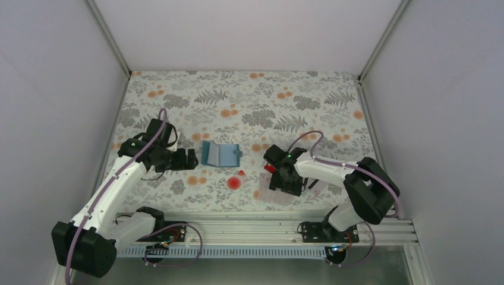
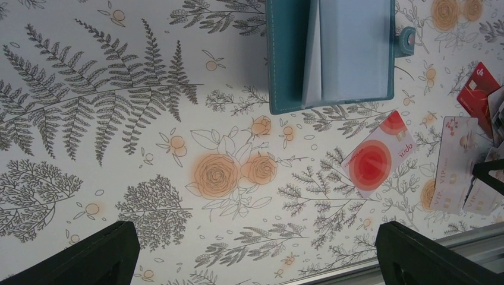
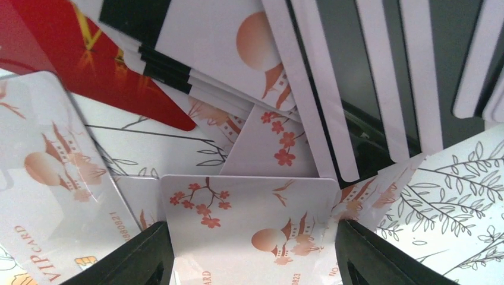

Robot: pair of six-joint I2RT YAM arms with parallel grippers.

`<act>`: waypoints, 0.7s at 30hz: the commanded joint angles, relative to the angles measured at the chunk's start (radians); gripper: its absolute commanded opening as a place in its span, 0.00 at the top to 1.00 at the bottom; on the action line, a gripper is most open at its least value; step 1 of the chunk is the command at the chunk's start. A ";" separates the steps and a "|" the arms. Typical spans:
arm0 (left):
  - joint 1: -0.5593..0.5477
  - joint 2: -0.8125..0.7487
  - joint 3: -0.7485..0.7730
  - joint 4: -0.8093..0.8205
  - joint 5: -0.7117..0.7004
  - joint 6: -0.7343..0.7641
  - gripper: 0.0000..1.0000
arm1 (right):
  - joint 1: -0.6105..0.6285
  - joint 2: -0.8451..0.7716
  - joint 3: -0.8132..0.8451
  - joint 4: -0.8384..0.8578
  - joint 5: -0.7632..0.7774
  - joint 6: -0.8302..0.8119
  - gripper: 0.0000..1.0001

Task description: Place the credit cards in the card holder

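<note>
The blue card holder (image 1: 220, 154) lies open on the flowered cloth, its tab to the right (image 2: 333, 53). Several credit cards lie in a loose heap (image 1: 270, 195) right of it, mostly pale, some with black stripes (image 3: 356, 71), one red (image 3: 71, 53). My right gripper (image 3: 252, 255) is down in the heap, closing across the width of a pale credit card (image 3: 249, 214) printed with blossoms and a pagoda; both fingers are near its edges. My left gripper (image 2: 255, 255) hangs open just left of the holder (image 1: 195, 158), with nothing between its fingers.
A pale card with a round red spot (image 2: 375, 155) lies alone between holder and heap (image 1: 234, 183). A small red patch (image 2: 478, 89) sits at its corner. The metal rail (image 1: 261, 228) runs along the near edge; white walls enclose the cloth.
</note>
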 commanded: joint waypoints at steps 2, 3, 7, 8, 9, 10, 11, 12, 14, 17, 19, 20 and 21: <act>-0.007 -0.008 0.026 -0.015 -0.012 0.000 0.00 | 0.004 0.035 0.035 0.013 0.037 -0.030 0.35; -0.007 -0.009 0.026 -0.015 -0.014 0.000 0.00 | 0.004 0.039 0.038 0.015 0.038 -0.034 0.37; -0.006 -0.012 0.026 -0.017 -0.019 -0.003 0.00 | 0.004 0.050 0.033 0.023 0.035 -0.046 0.43; -0.007 -0.012 0.025 -0.018 -0.019 -0.004 0.00 | 0.004 0.049 0.030 0.024 0.034 -0.048 0.45; -0.007 -0.013 0.025 -0.018 -0.020 -0.004 0.00 | 0.004 0.049 0.029 0.023 0.035 -0.050 0.46; -0.007 -0.012 0.026 -0.018 -0.021 -0.004 0.00 | 0.004 0.048 0.028 0.023 0.033 -0.052 0.48; -0.007 -0.012 0.025 -0.019 -0.022 -0.005 0.00 | 0.004 0.045 0.027 0.021 0.033 -0.053 0.50; -0.007 -0.013 0.026 -0.019 -0.022 -0.006 0.00 | 0.004 0.041 0.029 0.019 0.033 -0.054 0.51; -0.006 -0.010 0.027 -0.020 -0.022 -0.006 0.00 | 0.004 0.031 0.032 0.011 0.031 -0.057 0.53; -0.008 -0.009 0.042 -0.023 -0.010 -0.003 0.00 | 0.004 -0.001 0.051 -0.006 0.036 -0.059 0.54; -0.008 -0.013 0.061 -0.023 0.009 0.001 0.00 | 0.004 -0.024 0.071 -0.028 0.041 -0.057 0.54; -0.009 -0.014 0.072 -0.024 0.019 0.001 0.00 | 0.004 -0.034 0.085 -0.037 0.042 -0.059 0.54; -0.010 -0.014 0.082 -0.024 0.034 0.003 0.00 | 0.004 -0.044 0.100 -0.052 0.046 -0.060 0.54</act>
